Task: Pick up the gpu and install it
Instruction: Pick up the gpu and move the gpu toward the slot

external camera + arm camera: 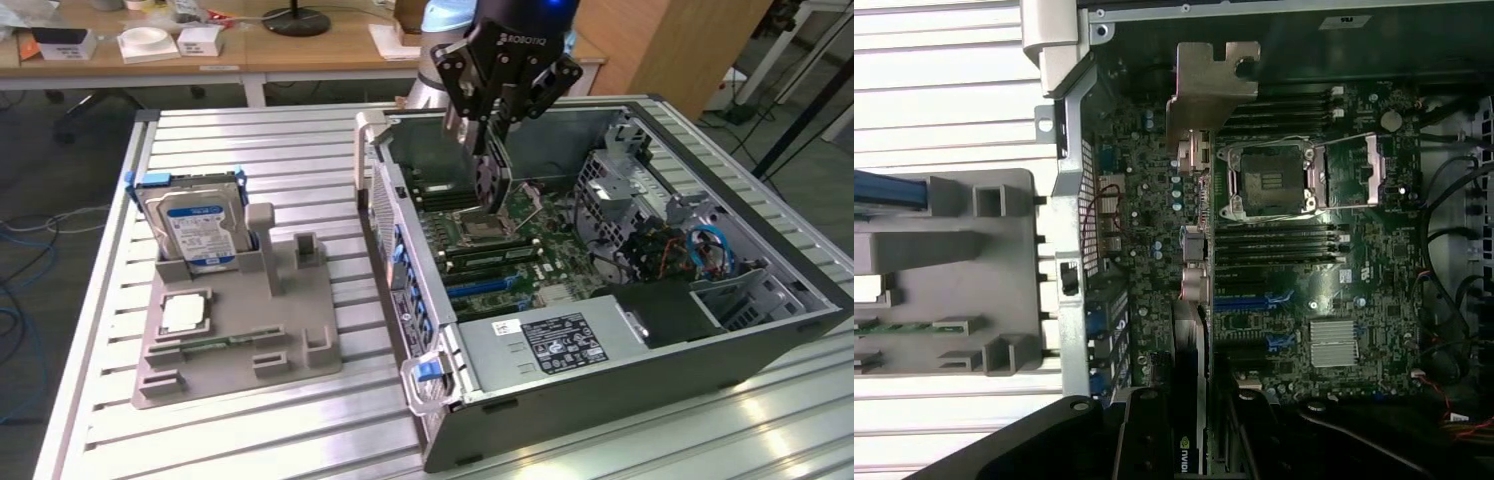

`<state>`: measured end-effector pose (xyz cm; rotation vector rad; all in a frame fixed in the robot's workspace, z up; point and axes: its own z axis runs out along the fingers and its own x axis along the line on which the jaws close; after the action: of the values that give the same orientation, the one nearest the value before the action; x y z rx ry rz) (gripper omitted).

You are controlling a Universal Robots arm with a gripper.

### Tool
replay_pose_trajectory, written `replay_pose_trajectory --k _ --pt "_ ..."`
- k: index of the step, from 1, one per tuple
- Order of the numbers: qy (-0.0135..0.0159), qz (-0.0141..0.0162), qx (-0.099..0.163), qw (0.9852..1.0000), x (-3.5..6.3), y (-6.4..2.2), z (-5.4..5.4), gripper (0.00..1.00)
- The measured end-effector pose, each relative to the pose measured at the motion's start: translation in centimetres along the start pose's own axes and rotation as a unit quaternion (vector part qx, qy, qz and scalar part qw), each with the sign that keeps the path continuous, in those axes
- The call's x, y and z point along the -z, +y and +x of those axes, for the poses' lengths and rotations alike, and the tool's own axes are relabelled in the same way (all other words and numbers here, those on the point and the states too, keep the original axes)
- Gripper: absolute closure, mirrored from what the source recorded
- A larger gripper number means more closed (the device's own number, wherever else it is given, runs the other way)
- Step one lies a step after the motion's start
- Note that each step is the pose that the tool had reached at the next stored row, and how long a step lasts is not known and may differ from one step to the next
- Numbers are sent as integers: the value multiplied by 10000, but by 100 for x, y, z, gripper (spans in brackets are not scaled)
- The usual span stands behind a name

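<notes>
The hand (pixel 487 128) is clamped on the graphics card (pixel 489 178), which hangs on edge just above the motherboard (pixel 534 245) inside the open computer case (pixel 400 230). Its silvery bracket (pixel 1212 85) is at the end near the hand. The card is likely light and stiff but fragile. It is best pinched by its flat faces near one end, clear of the connector edge, and a skewed grip could let it twist.

The case lies on its side toward the counter's (pixel 267 440) edge at the exterior view's right. It holds an empty processor socket (pixel 478 228), a power supply (pixel 554 340) and cables. Toward the opposite edge, a grey holder (pixel 227 370) carries an upright hard drive (pixel 198 225), a processor chip (pixel 184 313) and a memory stick (pixel 904 325).
</notes>
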<state>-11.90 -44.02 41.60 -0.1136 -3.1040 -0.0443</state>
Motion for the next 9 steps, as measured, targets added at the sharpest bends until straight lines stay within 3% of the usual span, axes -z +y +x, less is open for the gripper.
replay_pose_trajectory --k 9 --pt "0 0 0 10000 2 5 -67 74"
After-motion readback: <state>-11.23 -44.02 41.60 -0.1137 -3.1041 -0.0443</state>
